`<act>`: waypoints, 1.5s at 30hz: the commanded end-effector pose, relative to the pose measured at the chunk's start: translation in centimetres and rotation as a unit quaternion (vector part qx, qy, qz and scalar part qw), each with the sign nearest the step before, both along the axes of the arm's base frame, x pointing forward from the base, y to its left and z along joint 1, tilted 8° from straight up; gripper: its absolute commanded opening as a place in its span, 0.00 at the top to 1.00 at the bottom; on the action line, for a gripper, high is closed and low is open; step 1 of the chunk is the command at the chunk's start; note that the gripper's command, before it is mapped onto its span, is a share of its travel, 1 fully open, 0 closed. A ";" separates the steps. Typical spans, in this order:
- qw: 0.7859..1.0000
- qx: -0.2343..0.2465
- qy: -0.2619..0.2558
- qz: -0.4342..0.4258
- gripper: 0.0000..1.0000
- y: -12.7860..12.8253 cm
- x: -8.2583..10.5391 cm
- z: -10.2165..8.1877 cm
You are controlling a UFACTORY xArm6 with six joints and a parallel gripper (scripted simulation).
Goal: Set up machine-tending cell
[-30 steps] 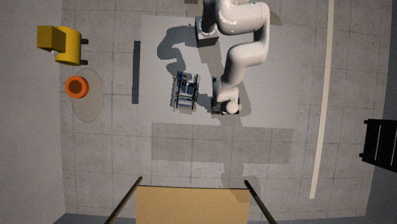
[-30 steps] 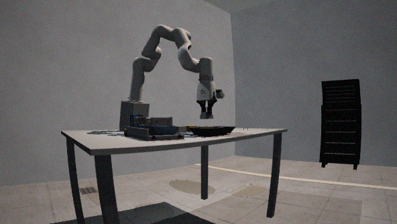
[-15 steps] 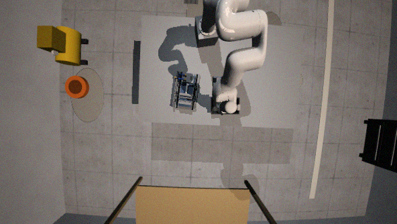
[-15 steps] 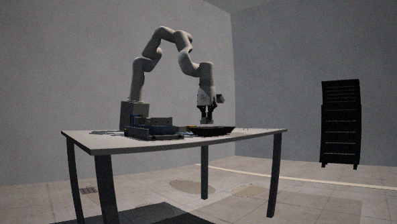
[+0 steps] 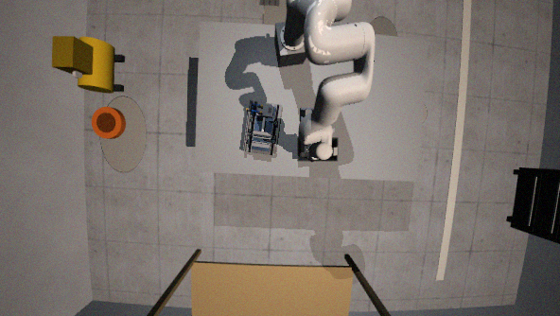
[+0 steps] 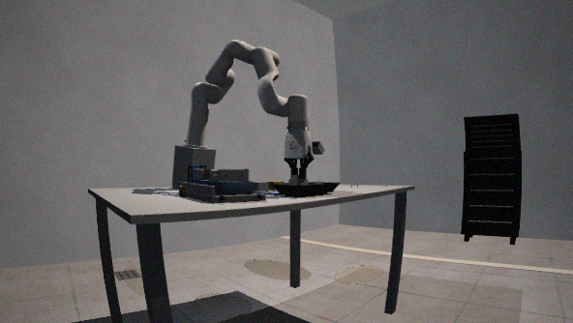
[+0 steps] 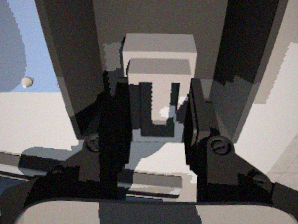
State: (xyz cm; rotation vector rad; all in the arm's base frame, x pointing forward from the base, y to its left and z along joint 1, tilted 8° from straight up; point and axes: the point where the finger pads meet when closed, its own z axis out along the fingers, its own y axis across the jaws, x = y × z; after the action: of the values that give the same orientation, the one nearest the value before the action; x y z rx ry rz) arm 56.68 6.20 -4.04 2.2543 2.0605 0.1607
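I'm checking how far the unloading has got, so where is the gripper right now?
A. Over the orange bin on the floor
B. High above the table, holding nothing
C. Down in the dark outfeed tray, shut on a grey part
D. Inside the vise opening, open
C. In the exterior view the gripper reaches down into the outfeed tray, and the wrist view shows a grey part with a pocket between its fingers.
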 end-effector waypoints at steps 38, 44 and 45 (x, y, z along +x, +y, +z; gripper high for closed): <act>1.000 0.000 -0.002 0.000 1.00 0.1 0.3 -1.2; 1.000 0.000 -0.002 0.000 1.00 0.0 0.4 -1.2; 1.000 0.000 -0.002 0.000 1.00 0.0 0.4 -1.2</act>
State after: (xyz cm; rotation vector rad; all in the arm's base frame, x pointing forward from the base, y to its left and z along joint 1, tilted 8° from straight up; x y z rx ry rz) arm 56.86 6.23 -5.45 2.2547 2.0607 0.1599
